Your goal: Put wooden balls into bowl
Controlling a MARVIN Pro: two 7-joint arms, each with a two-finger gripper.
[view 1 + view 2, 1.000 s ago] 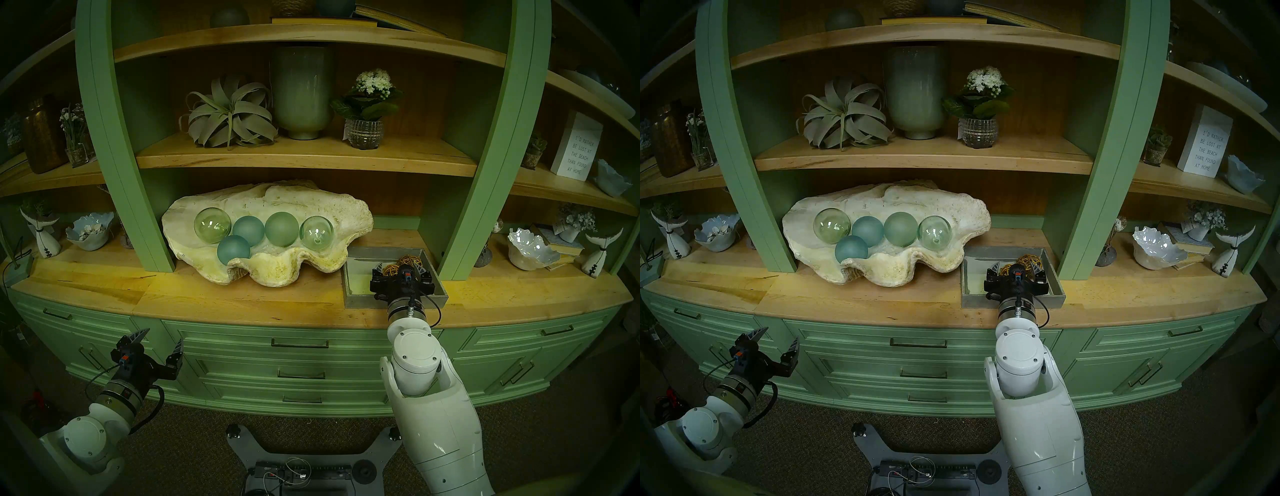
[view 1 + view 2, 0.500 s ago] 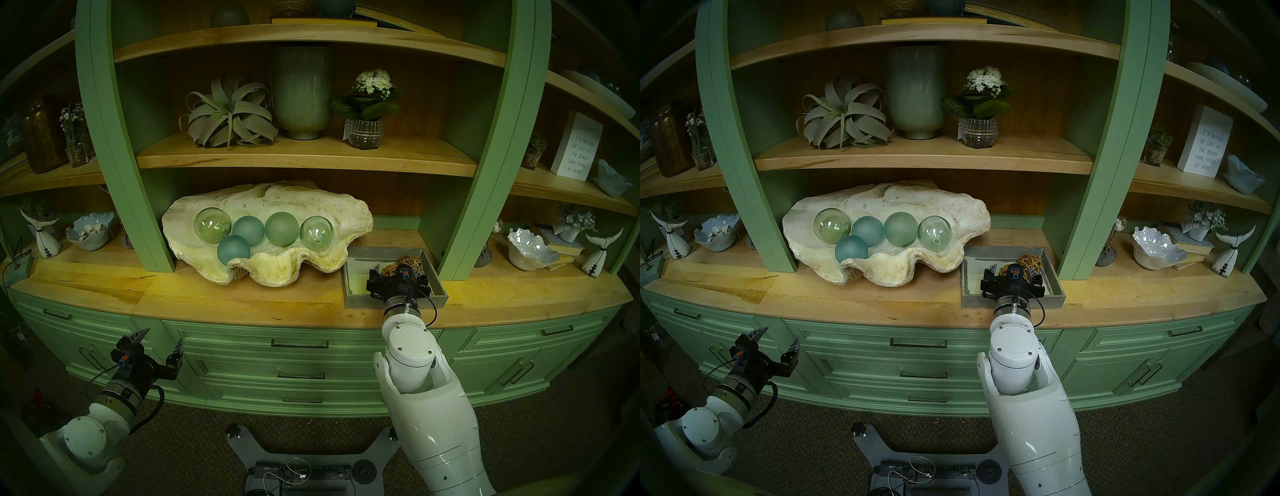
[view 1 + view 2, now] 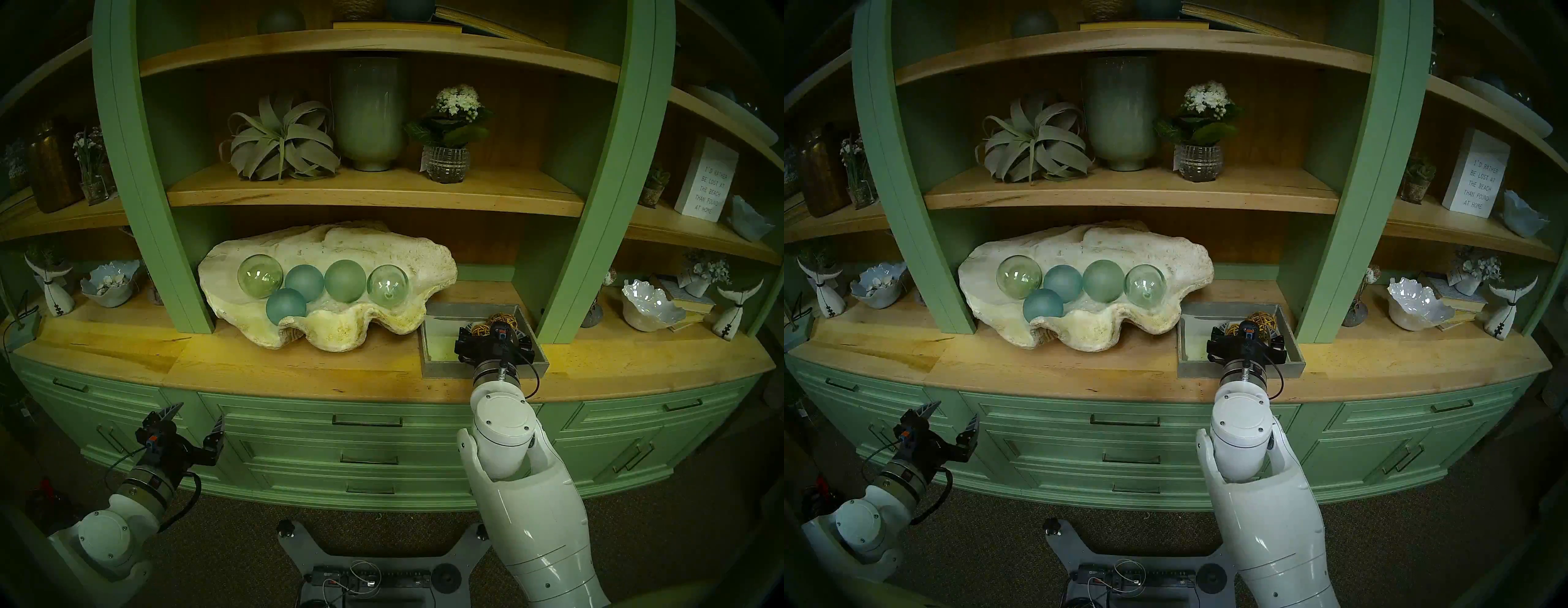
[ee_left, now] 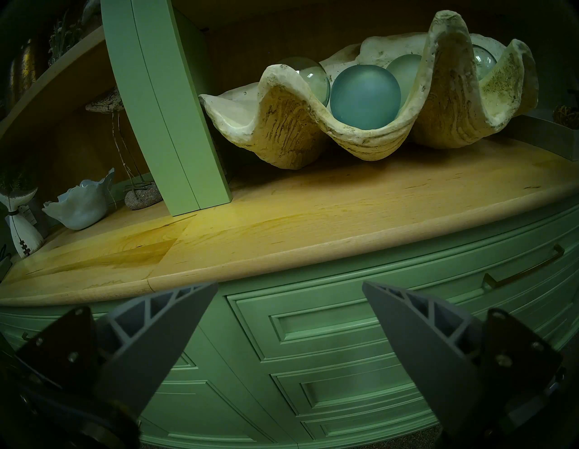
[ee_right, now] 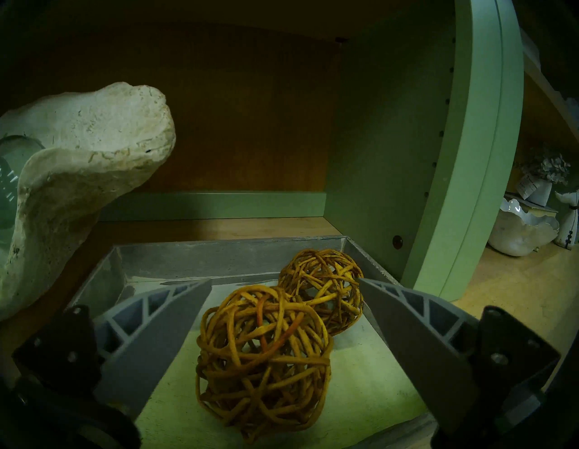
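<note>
The right gripper [image 5: 283, 283] is spread wide and holds nothing. It hangs low inside the grey tray [image 5: 219, 254]. The near wooden ball [image 5: 263, 354] sits between its two fingers [image 5: 163, 332], and none of them seems to touch it. The far wooden ball [image 5: 322, 282] sits just behind the first one, at about 1 o'clock from it, and the two balls touch. Both balls rest on the tray floor, in the right half of the tray.

The big shell bowl [image 3: 339, 327] stands at 9 o'clock from the tray, just beside it on the wooden counter [image 3: 254, 365]. Five glass balls [image 3: 345, 281] lie inside the bowl. The wooden balls are not in it yet.

The left gripper [image 3: 193, 418] is far off at 8 o'clock from the bowl, down in front of the green drawers [image 3: 367, 429]. It is spread wide too, and it is empty.
</note>
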